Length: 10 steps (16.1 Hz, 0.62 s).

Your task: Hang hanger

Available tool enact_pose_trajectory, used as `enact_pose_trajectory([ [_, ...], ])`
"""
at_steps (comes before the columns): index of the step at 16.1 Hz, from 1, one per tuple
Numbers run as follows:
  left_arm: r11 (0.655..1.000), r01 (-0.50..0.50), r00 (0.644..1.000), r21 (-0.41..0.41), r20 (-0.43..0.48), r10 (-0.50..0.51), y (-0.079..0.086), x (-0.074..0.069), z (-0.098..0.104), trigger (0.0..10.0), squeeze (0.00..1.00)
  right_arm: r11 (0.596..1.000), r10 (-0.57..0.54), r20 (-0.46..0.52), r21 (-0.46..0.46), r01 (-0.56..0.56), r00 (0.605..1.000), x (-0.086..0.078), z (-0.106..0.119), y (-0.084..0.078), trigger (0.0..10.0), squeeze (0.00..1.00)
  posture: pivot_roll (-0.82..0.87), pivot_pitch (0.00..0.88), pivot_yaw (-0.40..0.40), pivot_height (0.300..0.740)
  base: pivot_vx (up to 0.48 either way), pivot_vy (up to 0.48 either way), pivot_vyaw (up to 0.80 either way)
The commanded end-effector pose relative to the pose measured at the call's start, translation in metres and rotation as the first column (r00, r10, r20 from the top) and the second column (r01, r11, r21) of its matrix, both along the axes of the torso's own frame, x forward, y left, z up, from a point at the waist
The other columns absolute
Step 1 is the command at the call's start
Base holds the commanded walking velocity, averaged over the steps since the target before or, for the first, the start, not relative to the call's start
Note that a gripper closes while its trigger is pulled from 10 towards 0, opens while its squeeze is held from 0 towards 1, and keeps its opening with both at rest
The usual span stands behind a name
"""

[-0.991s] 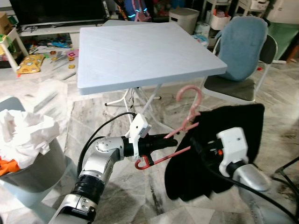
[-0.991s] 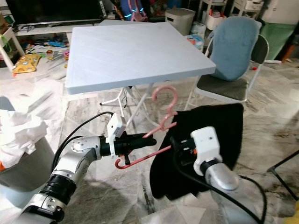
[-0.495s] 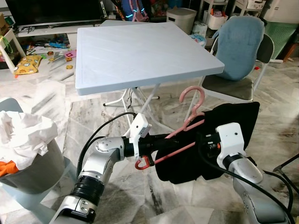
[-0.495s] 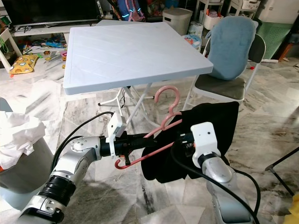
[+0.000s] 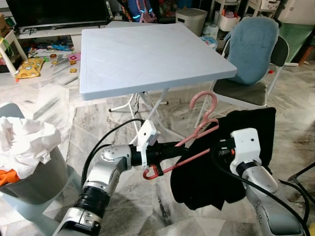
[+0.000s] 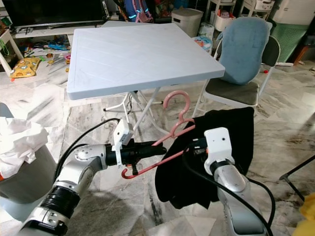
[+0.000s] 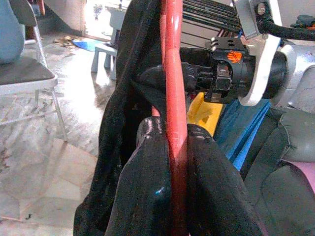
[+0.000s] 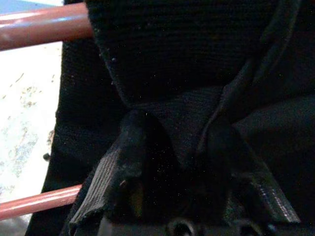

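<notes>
Hanger [image 5: 197, 132] is clamped at its low end by the left tool [image 5: 170, 149], long axis rising rightward into black garment [image 5: 236, 162], which is pinched by the right tool [image 8: 172, 167], below the desk [image 5: 147, 54] edge.

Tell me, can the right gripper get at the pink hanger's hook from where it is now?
Probably not right away. The right gripper is shut on the black garment, which drapes over the pink hanger. The hook stands free above, but the left gripper already clamps the hanger's bar.
</notes>
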<state>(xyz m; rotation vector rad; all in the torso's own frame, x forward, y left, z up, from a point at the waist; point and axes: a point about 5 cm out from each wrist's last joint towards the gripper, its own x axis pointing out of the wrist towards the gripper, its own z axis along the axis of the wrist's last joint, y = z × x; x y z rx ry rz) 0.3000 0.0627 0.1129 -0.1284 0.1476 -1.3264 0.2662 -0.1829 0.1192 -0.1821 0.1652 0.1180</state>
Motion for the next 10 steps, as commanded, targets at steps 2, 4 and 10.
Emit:
enact_pose_trajectory([
  [2,0.998,0.031,0.999,-0.049,0.046,-0.029,-0.0060,-0.0005,0.0128,0.0,0.00,1.000,-0.015,0.008,0.021,0.014,1.000,0.0002,0.0005,-0.0029,0.0,0.00,-0.04,0.000,-0.044,0.740,0.000,0.000,0.00],
  [4,0.998,0.031,0.999,-0.048,0.046,-0.029,-0.0060,-0.0008,0.0124,0.0,0.00,1.000,-0.014,0.008,0.025,0.014,1.000,0.0003,0.0003,-0.0027,0.0,0.00,-0.04,0.000,-0.044,0.740,0.000,0.000,0.00],
  [10,0.999,0.013,0.999,-0.033,0.040,-0.012,-0.0017,-0.0001,0.0086,0.0,0.00,0.997,-0.047,0.022,0.063,0.045,0.999,-0.0031,0.0013,-0.0077,0.0,0.00,-0.05,0.000,-0.044,0.740,0.000,0.000,0.00],
])
